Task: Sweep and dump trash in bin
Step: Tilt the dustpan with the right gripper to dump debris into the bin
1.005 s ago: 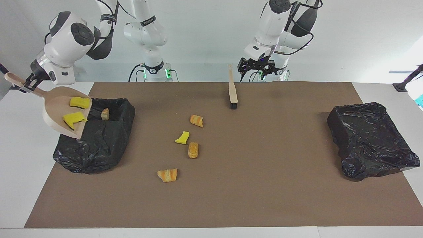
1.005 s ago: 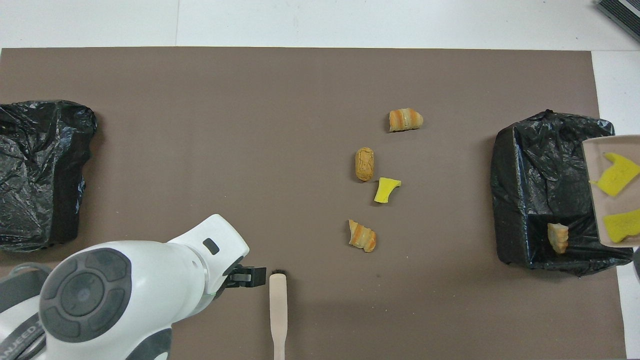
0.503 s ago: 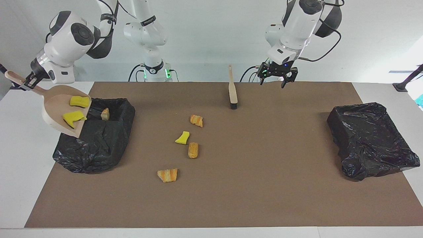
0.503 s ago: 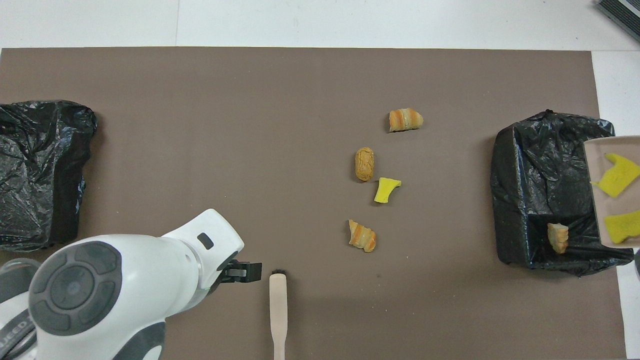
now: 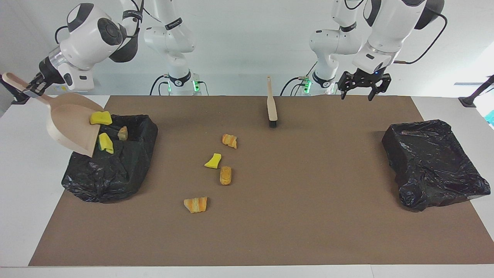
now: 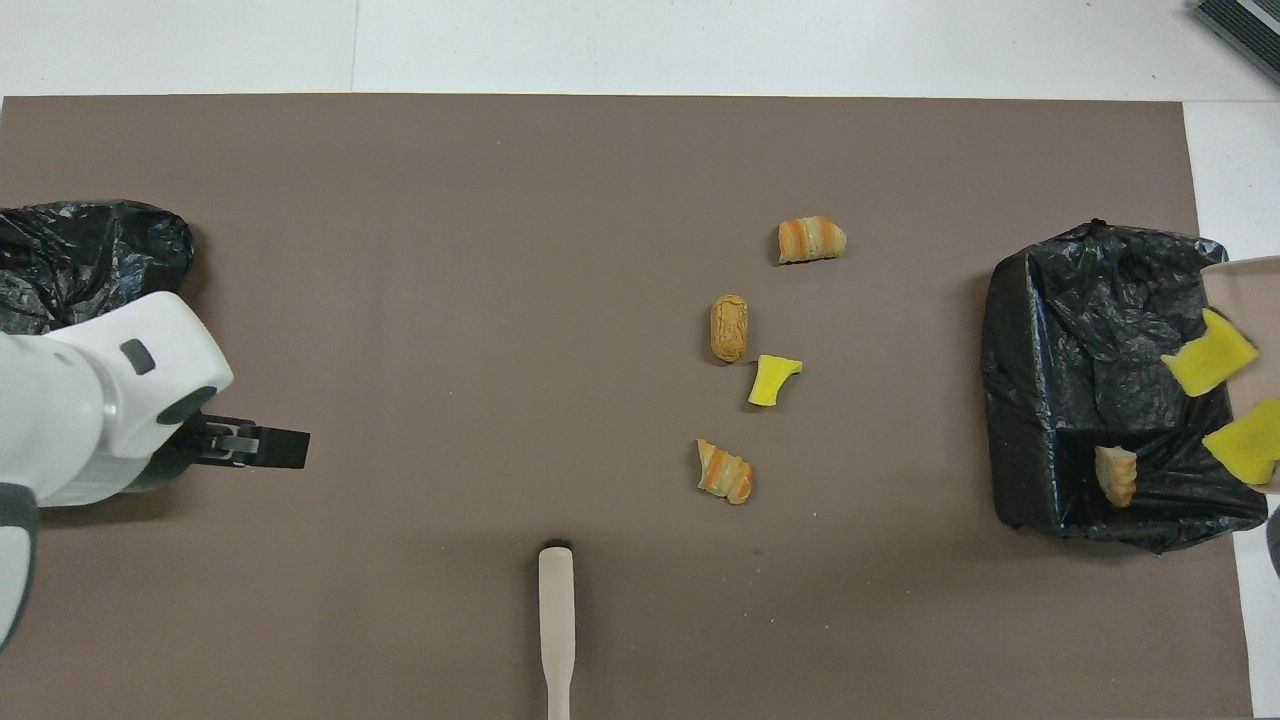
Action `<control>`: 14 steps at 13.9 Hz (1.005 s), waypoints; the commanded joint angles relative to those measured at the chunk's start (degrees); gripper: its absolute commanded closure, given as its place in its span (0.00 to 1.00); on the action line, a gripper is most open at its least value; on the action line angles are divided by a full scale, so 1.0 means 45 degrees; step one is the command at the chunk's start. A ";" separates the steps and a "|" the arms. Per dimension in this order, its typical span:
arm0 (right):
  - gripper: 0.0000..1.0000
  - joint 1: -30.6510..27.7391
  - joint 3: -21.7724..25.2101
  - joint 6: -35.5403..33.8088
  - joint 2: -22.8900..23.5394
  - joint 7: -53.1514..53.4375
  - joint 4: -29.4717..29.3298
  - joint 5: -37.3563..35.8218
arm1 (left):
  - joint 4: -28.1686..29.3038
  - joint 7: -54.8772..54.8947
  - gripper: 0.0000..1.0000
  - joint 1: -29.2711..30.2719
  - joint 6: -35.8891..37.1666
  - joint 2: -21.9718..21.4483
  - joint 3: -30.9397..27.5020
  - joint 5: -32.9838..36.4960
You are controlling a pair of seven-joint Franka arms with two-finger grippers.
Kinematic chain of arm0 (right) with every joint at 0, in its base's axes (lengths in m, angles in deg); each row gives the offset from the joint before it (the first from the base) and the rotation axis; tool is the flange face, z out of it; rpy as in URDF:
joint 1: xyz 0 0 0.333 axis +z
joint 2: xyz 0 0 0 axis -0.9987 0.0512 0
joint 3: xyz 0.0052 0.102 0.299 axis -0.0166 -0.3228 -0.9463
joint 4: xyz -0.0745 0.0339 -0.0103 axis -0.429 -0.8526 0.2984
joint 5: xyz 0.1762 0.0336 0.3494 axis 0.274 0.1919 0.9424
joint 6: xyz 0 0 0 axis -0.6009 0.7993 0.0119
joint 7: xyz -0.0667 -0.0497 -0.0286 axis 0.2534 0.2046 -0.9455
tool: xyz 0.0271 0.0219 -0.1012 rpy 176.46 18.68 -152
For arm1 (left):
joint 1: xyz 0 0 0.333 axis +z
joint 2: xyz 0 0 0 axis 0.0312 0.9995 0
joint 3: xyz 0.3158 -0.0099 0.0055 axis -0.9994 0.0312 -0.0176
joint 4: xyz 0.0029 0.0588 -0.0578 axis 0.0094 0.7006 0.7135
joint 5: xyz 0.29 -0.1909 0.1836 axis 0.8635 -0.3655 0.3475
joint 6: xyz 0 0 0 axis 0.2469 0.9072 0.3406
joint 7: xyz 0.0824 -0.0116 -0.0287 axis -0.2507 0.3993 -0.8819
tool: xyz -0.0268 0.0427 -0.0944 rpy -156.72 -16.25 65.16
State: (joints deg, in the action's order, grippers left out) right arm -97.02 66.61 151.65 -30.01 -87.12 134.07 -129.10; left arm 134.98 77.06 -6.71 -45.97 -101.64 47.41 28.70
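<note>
dustpan tipped steeper, yellow scraps sliding out, left end effector withdrawn

Partly out of sight

The dustpan is running off the overhead view's edge at three o'clock, leaving only a corner showing. The brush handle is getting cut off at six o'clock. The white arm is covering part of a black-bagged bin at nine o'clock.

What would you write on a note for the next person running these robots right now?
Right claw: shut on the beige plastic dustpan, tipped over the black-bagged bin at the right arm's end.
Left claw: open, empty, over the mat.
Done: one bread chunk lies in that bin; two yellow sponge scraps are sliding off the pan.
Left: four pieces mid-mat; wooden brush lies unheld.
</note>
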 commanded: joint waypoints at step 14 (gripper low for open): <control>1.00 -0.0034 0.0091 -0.0882 -0.0237 -0.1241 -0.0927 0.6466 | -0.4412 0.1936 0.00 0.1361 0.2235 0.2049 0.0071 0.0213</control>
State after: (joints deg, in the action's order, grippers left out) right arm -97.11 67.15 148.81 -31.00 -91.89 130.28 -105.30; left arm 116.33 84.53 -1.34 -37.72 -92.69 47.22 28.93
